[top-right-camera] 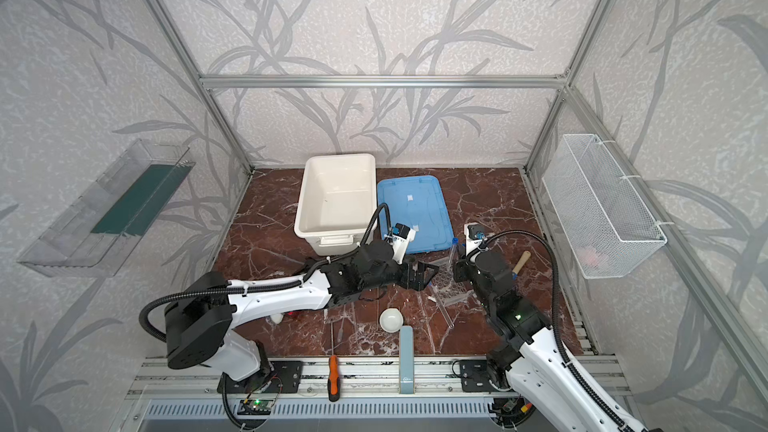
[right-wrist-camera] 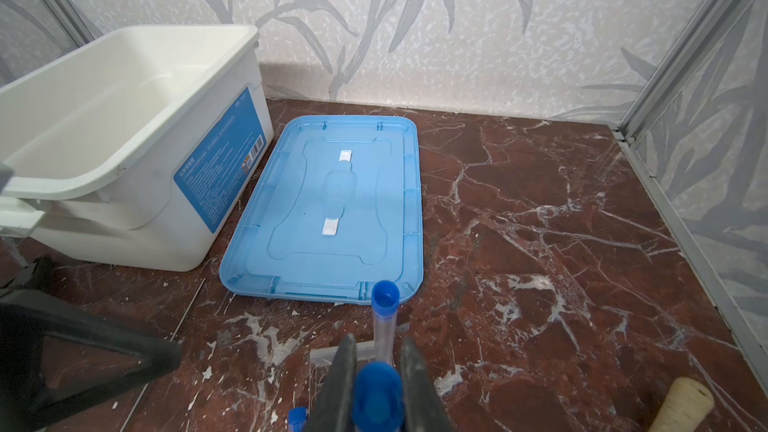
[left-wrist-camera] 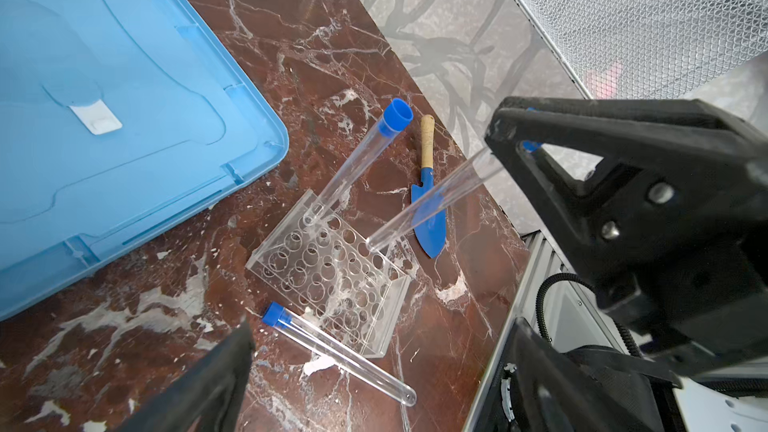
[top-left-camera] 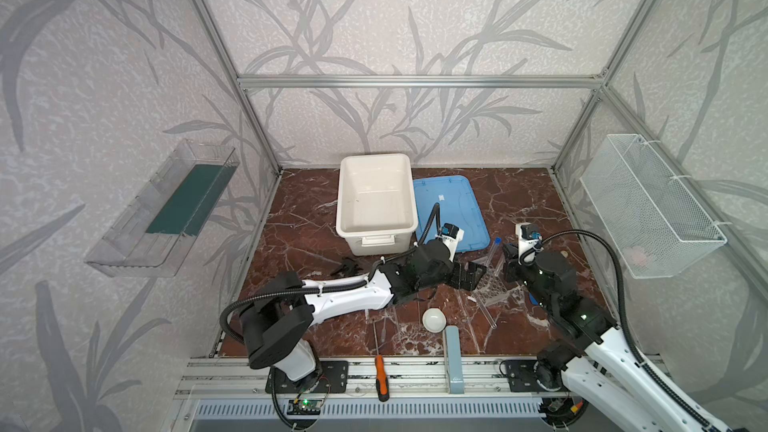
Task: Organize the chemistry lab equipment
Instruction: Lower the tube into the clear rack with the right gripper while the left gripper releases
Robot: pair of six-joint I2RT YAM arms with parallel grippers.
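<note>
A blue-capped tube (left-wrist-camera: 436, 197) hangs tilted with its bottom end over the rack (left-wrist-camera: 332, 272), pinched near the cap by the right gripper (right-wrist-camera: 377, 340). A second tube (left-wrist-camera: 353, 168) leans in a corner hole. A third tube (left-wrist-camera: 340, 357) lies on the table (left-wrist-camera: 291, 35) just beside the rack. The left gripper (top-left-camera: 473, 274) hovers nearby, spread wide.

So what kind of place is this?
Likely a robot practice booth, not a real lab: two arms bolted to a rail, wallpapered frame walls, and a tube rack on the marble-look tabletop.

white bin (top-left-camera: 374, 197) touching blue lid (top-left-camera: 461, 197); screwdriver (top-left-camera: 381, 380) apart
</note>
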